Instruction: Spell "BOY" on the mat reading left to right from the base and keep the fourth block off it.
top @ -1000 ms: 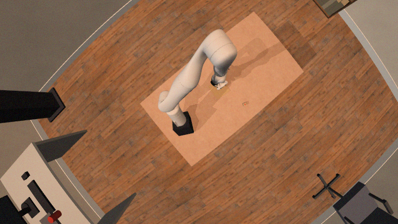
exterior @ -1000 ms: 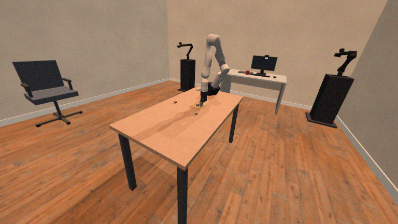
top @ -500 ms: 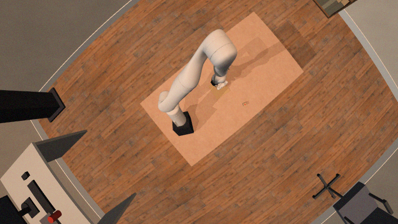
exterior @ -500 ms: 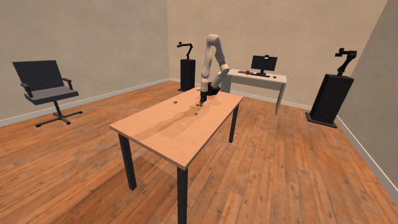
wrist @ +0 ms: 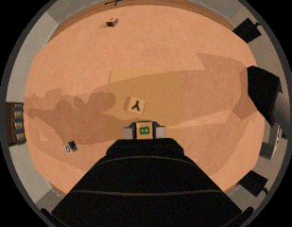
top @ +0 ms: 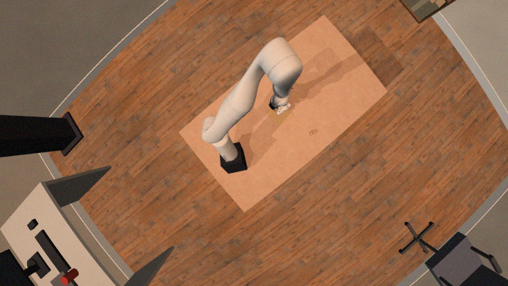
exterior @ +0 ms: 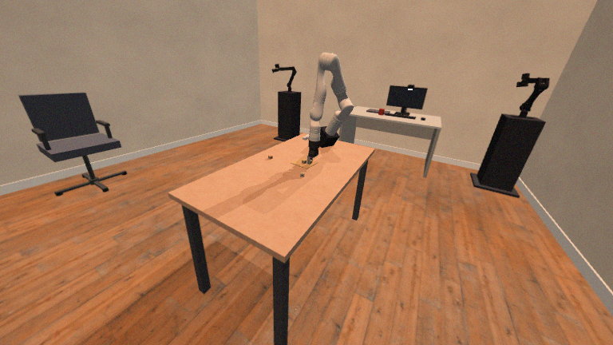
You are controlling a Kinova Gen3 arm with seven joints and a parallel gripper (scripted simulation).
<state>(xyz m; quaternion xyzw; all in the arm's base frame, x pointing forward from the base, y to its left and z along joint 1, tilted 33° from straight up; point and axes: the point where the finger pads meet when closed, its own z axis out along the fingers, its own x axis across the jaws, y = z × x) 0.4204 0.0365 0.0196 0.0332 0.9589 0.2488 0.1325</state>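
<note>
My gripper (wrist: 145, 128) (top: 282, 108) (exterior: 310, 158) is shut on the block with a green B (wrist: 145, 130) and holds it low over the near edge of the tan mat (wrist: 171, 92) (top: 278, 119) (exterior: 302, 164). The block with a dark Y (wrist: 135, 106) lies flat on the mat just ahead and a little left of the B block, turned at an angle. A block with a blue mark (wrist: 71, 147) (exterior: 301, 174) lies off the mat on the table. A block with a red mark (wrist: 111, 22) (top: 313, 132) (exterior: 269, 156) lies far off the mat.
The wooden table (top: 337, 77) (exterior: 270, 205) carries the arm's black base (top: 233, 163). The arm hides part of the mat in the overhead view. A chair, a desk with a monitor and black camera stands are on the floor around the table.
</note>
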